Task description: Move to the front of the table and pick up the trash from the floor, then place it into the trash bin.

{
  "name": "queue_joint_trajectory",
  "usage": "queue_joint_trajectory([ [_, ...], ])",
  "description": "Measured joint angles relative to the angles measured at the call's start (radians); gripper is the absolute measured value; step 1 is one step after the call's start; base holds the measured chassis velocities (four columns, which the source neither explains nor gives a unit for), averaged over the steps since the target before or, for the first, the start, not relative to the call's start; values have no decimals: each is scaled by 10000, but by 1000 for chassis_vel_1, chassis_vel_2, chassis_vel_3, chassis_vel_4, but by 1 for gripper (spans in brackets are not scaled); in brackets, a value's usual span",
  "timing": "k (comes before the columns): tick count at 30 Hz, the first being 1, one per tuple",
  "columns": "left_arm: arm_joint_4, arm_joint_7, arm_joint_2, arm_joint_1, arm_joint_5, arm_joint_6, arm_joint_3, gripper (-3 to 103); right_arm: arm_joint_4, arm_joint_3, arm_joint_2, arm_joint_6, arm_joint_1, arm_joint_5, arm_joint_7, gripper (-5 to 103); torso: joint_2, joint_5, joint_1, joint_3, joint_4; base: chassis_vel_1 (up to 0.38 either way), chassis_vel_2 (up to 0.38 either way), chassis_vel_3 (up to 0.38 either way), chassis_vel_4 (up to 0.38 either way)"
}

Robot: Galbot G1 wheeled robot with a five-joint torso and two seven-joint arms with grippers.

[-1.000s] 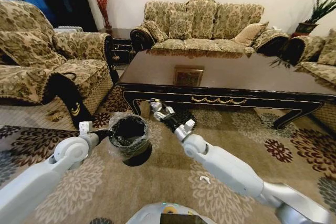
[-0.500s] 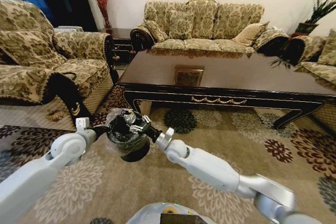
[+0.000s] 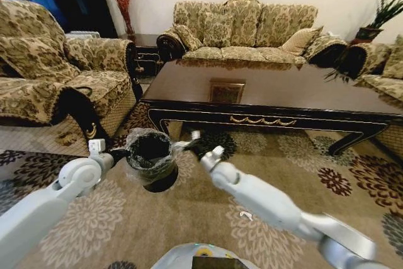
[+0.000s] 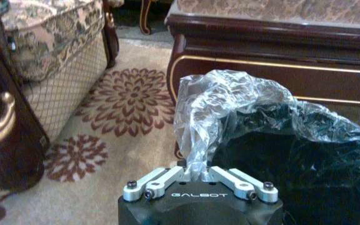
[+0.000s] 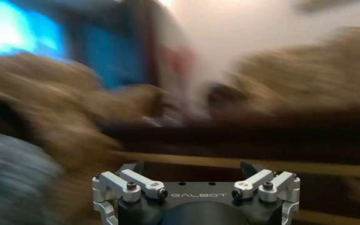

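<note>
My left gripper [image 3: 118, 155] holds the trash bin [image 3: 150, 154] just above the carpet, in front of the table's [image 3: 277, 89] left end. In the left wrist view the left gripper [image 4: 196, 174] is shut on the clear bag at the rim of the black trash bin [image 4: 292, 159], with the table's [image 4: 273, 51] front edge behind it. My right gripper [image 3: 190, 143] hovers close beside the bin, on its right, open with nothing between its fingers; in the right wrist view the right gripper [image 5: 196, 197] faces a blurred room. A white scrap of trash [image 3: 245, 216] lies on the carpet near me.
An armchair [image 3: 44, 74] stands to the left, a sofa [image 3: 245, 29] behind the table and another seat [image 3: 387, 74] at the right. Patterned carpet [image 3: 296, 155] stretches open before the table. A small dark side table [image 3: 143, 51] sits in the far corner.
My right gripper swung left to the bin's mouth half a second ago and has now drawn back to the bin's right side. The left arm and bin shifted only slightly.
</note>
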Motion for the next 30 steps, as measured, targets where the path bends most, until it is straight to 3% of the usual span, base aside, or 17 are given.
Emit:
queue_joint_trajectory([
  [1, -10, 8, 60, -30, -31, -2, -6, 4, 88, 201, -198, -418, -230, 134, 454, 100, 0, 0, 0, -1, 0, 0, 0, 0, 0],
  [2, -54, 26, 248, -85, -89, -12, -13, 4, 404, 557, -681, -1821, -854, 792, 1692, 100, 0, -3, 0, -1, -2, 0, 0, 0, 0],
  [4, -63, 31, 298, -90, -99, -13, -13, 4, 498, 612, -786, -2230, -1025, 1046, 2045, 100, 0, -3, 0, 0, -2, 0, 0, 0, 0],
  [5, -94, 35, 439, -110, -131, -16, -13, 4, 756, 728, -989, -3186, -1629, 1830, 3127, 100, 0, -4, 0, -1, -1, 0, 0, 0, 0],
  [6, -108, 35, 546, -115, -156, -17, -13, 4, 894, 790, -1029, -3637, -2056, 2332, 3813, 100, 0, -3, 0, 0, 1, 0, 0, 0, 0],
  [7, -108, 35, 546, -115, -156, -17, -13, 4, 894, 790, -1029, -3637, -2056, 2332, 3813, 100, 0, -3, 0, 0, 1, 0, 0, 0, 0],
  [9, -137, 35, 842, -136, -231, -19, -16, 4, 1089, 1083, -874, -4192, -3018, 3478, 5180, 100, 0, -3, -1, -1, 2, 0, 0, 0, 0],
  [10, -137, 35, 842, -136, -231, -19, -16, 4, 1089, 1083, -874, -4192, -3018, 3478, 5180, 100, 0, -3, -1, -1, 2, 0, 0, 0, 0],
  [13, -172, 35, 1108, -142, -293, -26, -50, 4, 851, 1726, -173, -4288, -3846, 4359, 6339, 100, 0, -4, -1, -1, 5, 0, 0, 0, 0],
  [15, -174, 35, 1134, -141, -297, -28, -56, 4, 704, 1938, 48, -4233, -3994, 4438, 6517, 100, 0, -6, -1, -1, 5, 0, 0, 0, 0],
  [17, -175, 35, 1155, -133, -302, -30, -73, 4, 329, 2787, 846, -3974, -4398, 4600, 6843, 100, 0, -7, -1, -1, 5, 0, 0, 0, 0],
  [18, -175, 35, 1155, -133, -302, -30, -73, 4, 329, 2787, 846, -3974, -4398, 4600, 6843, 100, 0, -7, -1, -1, 5, 0, 0, 0, 0],
  [20, -177, 39, 1085, -101, -285, -34, -72, 4, 302, 3768, 1819, -3671, -4898, 4792, 7337, 100, 0, -3, -1, -1, 8, 0, 0, 0, 0],
  [23, -174, 36, 1052, -56, -230, -36, -42, 4, 424, 4234, 2257, -3498, -5286, 4640, 7662, 100, 1, -8, -1, -1, 6, 0, 0, 0, 0],
  [25, -177, 35, 1038, 5, -176, -36, 31, 4, 479, 4984, 2926, -3349, -5823, 4141, 8422, 100, 0, -8, -1, -1, 4, 0, 0, 0, 0],
  [30, -199, 29, 1137, 60, -164, -36, 118, 4, 438, 6364, 3643, -3078, -6489, 3992, 9556, 100, 0, -5, -1, 0, 1, 0, 0, 0, 0],
])
